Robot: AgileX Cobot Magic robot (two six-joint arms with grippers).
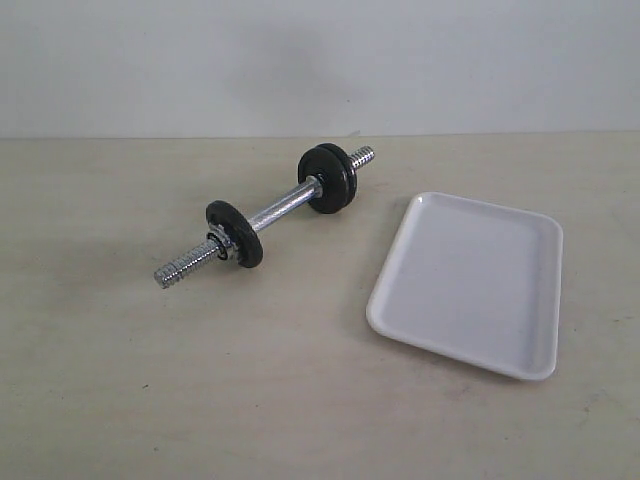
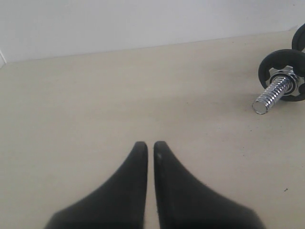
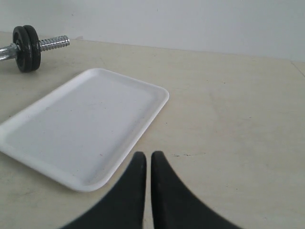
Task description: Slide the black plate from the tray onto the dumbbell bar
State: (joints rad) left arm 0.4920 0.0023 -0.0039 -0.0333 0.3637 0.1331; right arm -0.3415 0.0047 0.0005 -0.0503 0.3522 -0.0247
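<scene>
Three black plates (image 1: 236,235) on dumbbell bar (image 1: 285,205), well beyond fingertips (image 2: 138,155); tray (image 1: 470,280) bare (done?). Likely dense, rigid; grip rim. Left gripper (image 2: 150,145), right gripper (image 3: 148,156) pressed together, empty.

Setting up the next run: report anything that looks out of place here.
The tray holds nothing to slide; it lies bare. The dumbbell bar is loaded unevenly: two discs at the end nearer the tray, only one disc at the other.

Shiny chrome dumbbell bar (image 1: 283,207), matt black plate (image 1: 236,233), glossy white tray (image 1: 470,283)
</scene>
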